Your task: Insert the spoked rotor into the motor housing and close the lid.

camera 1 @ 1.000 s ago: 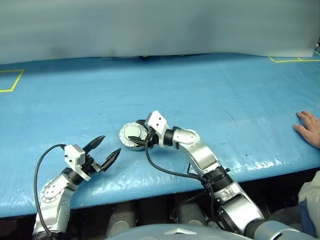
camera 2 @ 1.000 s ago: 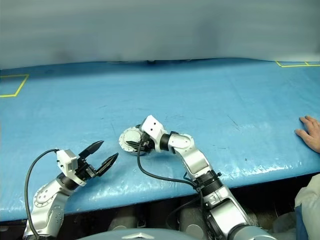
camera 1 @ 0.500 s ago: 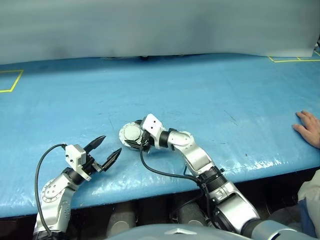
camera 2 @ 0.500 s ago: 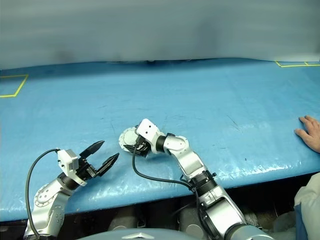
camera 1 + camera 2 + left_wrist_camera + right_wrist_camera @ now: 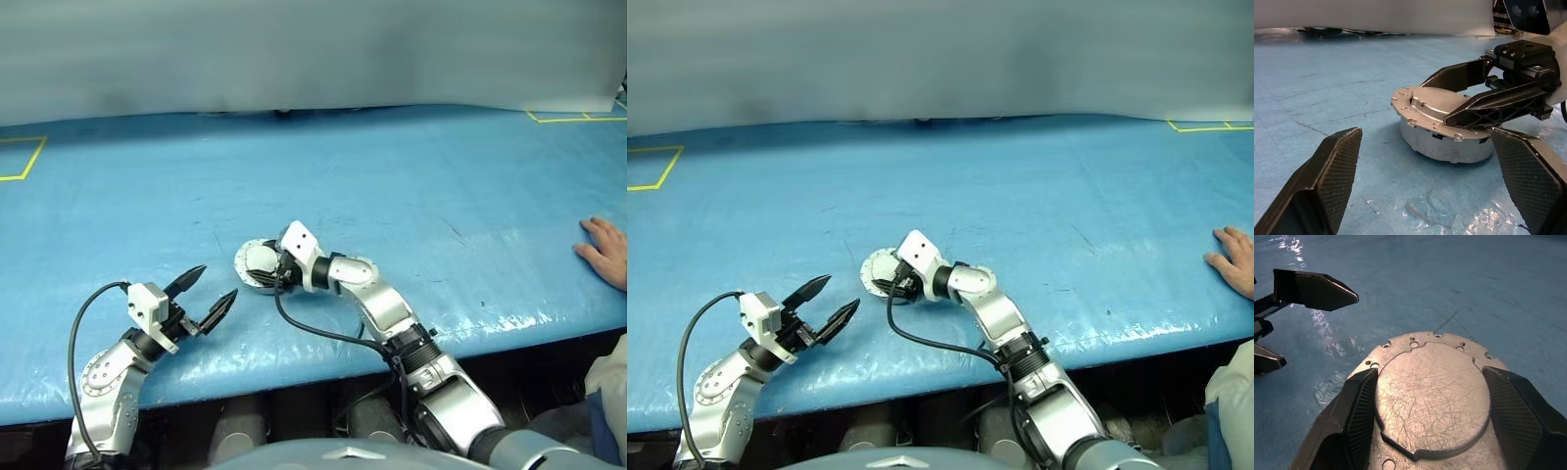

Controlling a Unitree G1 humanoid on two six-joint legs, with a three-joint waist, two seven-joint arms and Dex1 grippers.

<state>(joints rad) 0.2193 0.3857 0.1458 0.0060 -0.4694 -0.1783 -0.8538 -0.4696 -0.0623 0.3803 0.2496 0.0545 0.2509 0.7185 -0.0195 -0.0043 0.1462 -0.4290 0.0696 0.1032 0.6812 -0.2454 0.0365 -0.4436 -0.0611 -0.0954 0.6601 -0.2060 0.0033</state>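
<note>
The motor housing [image 5: 1442, 147] stands on the blue table, a round silver cup with the lid [image 5: 1432, 391] lying flat on top, smooth face up. My right gripper [image 5: 265, 276] reaches over it from the right. Its black fingers [image 5: 1484, 105] lie along both sides of the lid's raised centre plate, close against it, closing on the lid. My left gripper [image 5: 217, 282] hovers open a short way in front and to the left of the housing, pointing at it, with nothing between its fingers [image 5: 1337, 166]. The spoked rotor is hidden.
A person's hand [image 5: 605, 250] rests on the table at the far right edge. Yellow tape marks [image 5: 24, 157] lie at the far left and back right. The table's front edge [image 5: 294, 357] runs just behind my arms.
My right gripper has come down a little over the lid, and its fingers have drawn closer together. The left gripper has kept still.
</note>
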